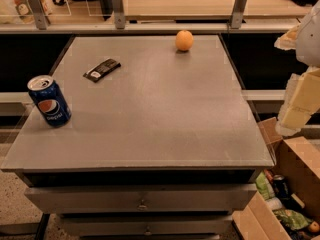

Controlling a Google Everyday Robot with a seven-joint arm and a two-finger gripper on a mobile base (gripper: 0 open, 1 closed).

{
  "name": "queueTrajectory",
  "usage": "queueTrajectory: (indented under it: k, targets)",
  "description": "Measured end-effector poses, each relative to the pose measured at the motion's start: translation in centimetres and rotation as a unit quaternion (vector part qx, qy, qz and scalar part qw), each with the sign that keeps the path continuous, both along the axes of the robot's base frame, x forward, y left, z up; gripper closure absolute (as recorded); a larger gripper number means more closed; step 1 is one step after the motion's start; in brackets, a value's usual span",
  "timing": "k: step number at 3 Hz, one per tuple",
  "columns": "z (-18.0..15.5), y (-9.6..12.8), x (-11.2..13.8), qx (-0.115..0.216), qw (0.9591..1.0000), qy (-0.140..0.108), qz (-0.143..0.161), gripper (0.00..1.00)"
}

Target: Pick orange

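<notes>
**A:** Where was the gripper seen?

**B:** The gripper (298,106) was seen at the right edge of the view, held in the air just past the right side of the table (150,129). It was partly cut off by the frame.

**A:** Could its state be judged?

**B:** It could be told that it was open. The orange was not held by it, and the table was not touched.

**A:** What was found nearest to it?

**B:** An open cardboard box (300,166) was seen directly below it, standing beside the table. Packets and a dark can had been put inside, but they could not be made out clearly.

**A:** And the orange?

**B:** The orange (184,40) was seen well apart from the gripper, to its left in the view and further back. It was resting on the table top close to the far edge, with bare surface all around it.

**A:** What lay beyond that?

**B:** A flat black packet (101,70) was seen further left of the gripper than the orange, lying at an angle on the table. Furthest from the gripper, at the table's left edge, a blue can (49,101) was seen, standing upright. Two drawers (142,199) were seen under the table top, below and to the left of the gripper.
</notes>
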State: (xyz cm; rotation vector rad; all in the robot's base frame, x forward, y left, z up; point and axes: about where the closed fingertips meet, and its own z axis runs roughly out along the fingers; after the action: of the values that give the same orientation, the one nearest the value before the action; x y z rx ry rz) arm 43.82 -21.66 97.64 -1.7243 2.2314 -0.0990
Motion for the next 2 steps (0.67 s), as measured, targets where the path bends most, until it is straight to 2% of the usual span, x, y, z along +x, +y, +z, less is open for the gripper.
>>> queueTrajectory:
  k: [1,2]
  targets:
    - [0.2,0.0,0.3,-0.001,1.0000,-0.005,0.002,0.00]
    - [0.7,-0.5,2.3,0.001,0.9997,-0.025,0.006,0.00]
